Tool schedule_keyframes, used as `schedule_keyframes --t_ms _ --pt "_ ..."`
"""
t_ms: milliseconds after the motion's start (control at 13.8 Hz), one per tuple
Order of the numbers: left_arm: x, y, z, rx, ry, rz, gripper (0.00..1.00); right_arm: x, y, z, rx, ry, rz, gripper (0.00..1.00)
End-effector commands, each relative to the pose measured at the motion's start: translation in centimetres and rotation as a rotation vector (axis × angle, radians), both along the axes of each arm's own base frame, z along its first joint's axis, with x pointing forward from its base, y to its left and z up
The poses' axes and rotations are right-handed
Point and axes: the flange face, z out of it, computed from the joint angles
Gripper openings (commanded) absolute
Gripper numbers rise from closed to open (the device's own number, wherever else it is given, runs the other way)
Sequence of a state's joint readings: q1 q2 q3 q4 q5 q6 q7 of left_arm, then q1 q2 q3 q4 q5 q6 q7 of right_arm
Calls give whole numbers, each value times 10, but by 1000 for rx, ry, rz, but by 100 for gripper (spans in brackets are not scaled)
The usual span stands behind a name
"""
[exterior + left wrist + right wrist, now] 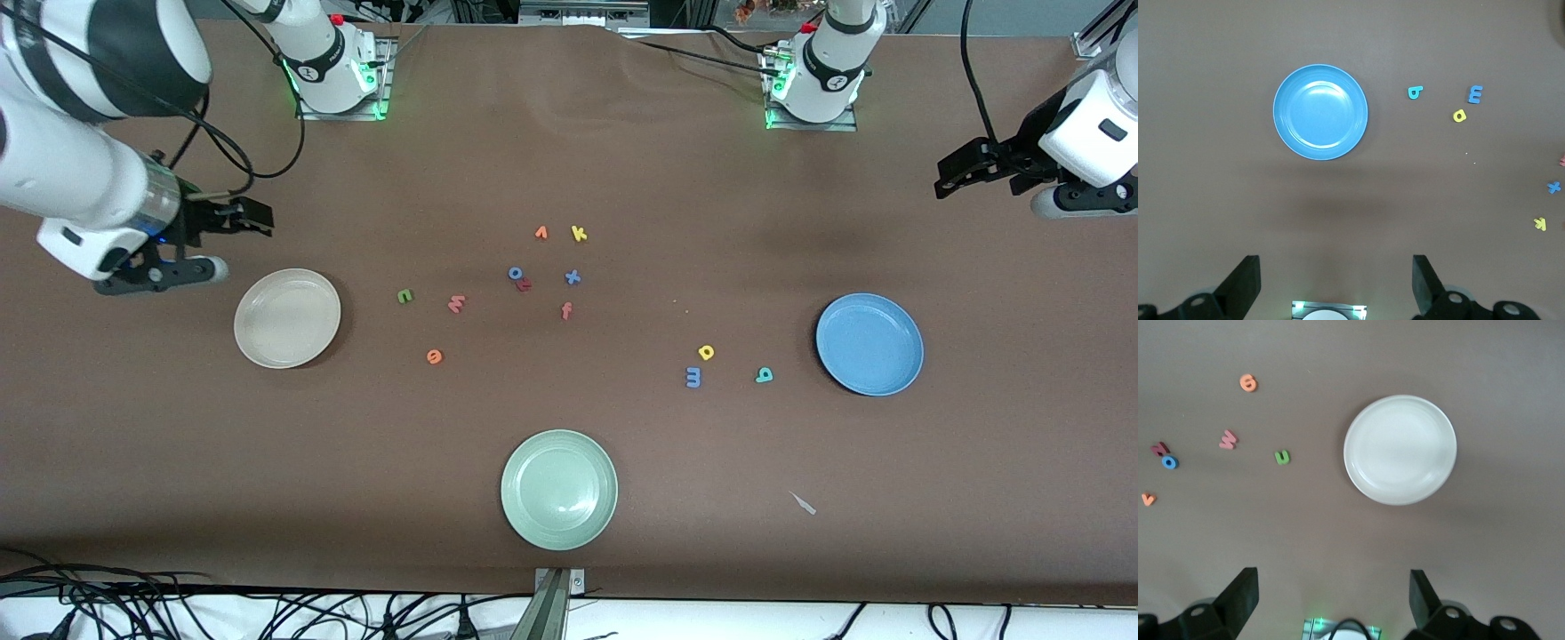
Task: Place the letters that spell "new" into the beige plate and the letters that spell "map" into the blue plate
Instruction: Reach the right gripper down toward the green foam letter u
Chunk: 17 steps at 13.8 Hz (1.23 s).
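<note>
**Tools wide and waiting, six foam letters still to sort**

Both tools hang empty over the brown surface. The right tool (244, 216), fingers spread wide, is over the surface beside the round cream-beige plate (287, 318) at the right arm's end. The left tool (965, 169), equally wide, is over the surface by the round mid-blue plate (869, 344) at the left arm's end. Neither touches anything.

Both plates are bare. The tiny green foam n (405, 296), salmon-red foam w (456, 304) and orange foam e (434, 356) lie flat toward the middle of the surface from the beige plate, apart from one another. The blue foam m (693, 377) and yellow foam a (706, 352) lie just beside each other, with the teal foam p (764, 375) near them, all close to the blue plate.

These letters look thin, very light and slightly squashy, so crushing is a small worry; skidding away or tipping under a finger is likelier. Lying flat, each probably needs the fingers brought right down to the surface and closed across its narrowest width, on outer edges. The m and a sit close enough that one finger could nudge the neighbour.

A pale green round plate (559, 489) sits nearest the camera, and spare letters cluster mid-surface, among them a yellow k (579, 234) and salmon f (566, 310).
</note>
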State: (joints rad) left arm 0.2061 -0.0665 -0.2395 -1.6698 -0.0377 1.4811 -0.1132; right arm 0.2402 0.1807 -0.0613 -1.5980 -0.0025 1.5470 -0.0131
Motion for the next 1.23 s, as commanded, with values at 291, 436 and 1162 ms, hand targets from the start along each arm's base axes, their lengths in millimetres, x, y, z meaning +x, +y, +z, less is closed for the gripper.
schedule_keyframes --t_ms 291,436,1162 --pt "3 2 4 5 -3 4 100 14 53 -81 21 -72 73 100" --pt "5 4 5 4 -14 7 100 9 59 -110 34 -113 86 100" --pt "9 21 0 -21 -17 20 100 -52 71 -247 93 -290 136 100"
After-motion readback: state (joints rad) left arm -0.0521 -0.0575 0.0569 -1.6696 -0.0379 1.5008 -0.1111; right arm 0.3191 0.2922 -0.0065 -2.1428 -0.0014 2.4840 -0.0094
